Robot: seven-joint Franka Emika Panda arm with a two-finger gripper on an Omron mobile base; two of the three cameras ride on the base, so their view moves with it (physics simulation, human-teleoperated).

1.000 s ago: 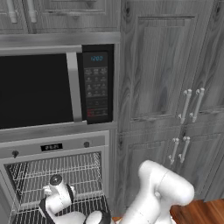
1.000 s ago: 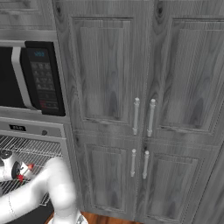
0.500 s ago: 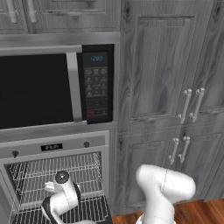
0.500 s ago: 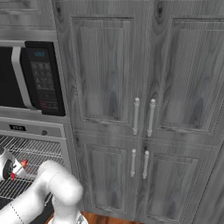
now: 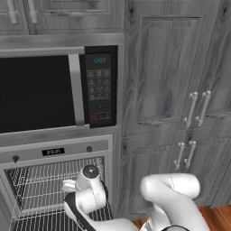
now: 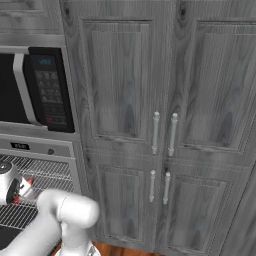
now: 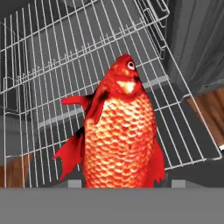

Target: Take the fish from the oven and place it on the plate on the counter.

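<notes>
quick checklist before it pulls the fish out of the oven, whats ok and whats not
1. Fish between the fingers: ok, it fills the hand view close up, above the oven rack.
2. Grip is firm: cannot tell, the fingers are hidden behind the fish.
3. Fish lifted off the rack: ok, the wires lie well behind it.
4. Oven open for pulling out: ok, the racks are exposed in the left base view.
5. Hand free of the oven frame: cannot tell, it sits near the right edge of the opening.
6. Plate ready to receive: cannot tell, no plate or counter in sight.

A red fish [image 6: 26, 186] shows beside the open oven [image 6: 35, 172] racks.
</notes>
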